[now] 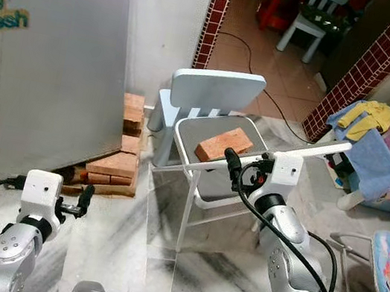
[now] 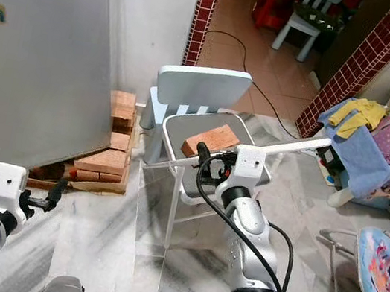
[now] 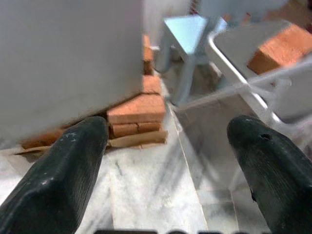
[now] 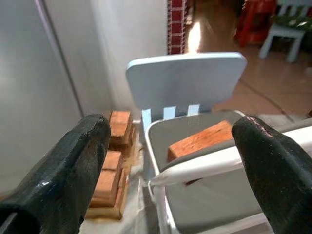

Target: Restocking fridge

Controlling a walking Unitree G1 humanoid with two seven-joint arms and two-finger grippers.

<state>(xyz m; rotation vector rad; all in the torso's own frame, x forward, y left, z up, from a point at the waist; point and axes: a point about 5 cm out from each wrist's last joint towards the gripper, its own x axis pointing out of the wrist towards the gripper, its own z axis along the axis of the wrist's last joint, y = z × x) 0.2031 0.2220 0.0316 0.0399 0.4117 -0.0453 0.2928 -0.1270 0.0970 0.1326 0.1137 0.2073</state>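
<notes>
Between my right gripper's (image 4: pixel 165 161) spread fingers I see the brick (image 1: pixel 224 144) on the grey chair (image 1: pixel 204 182), beyond its white rail; nothing is held. My left gripper (image 3: pixel 165 161) is open too, low by the fridge (image 1: pixel 44 59), aimed at the brick stack (image 1: pixel 121 156) under its corner. I'd clear the rail first, then close across the brick's narrow sides. Right arm is raised, forearm reaching forward; left arm is bent low.

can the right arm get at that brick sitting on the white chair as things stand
Probably yes. The right gripper hangs open just short of the brick, which lies on the white chair seat. Only the chair's white rail crosses the way, so it would likely reach over that.
</notes>
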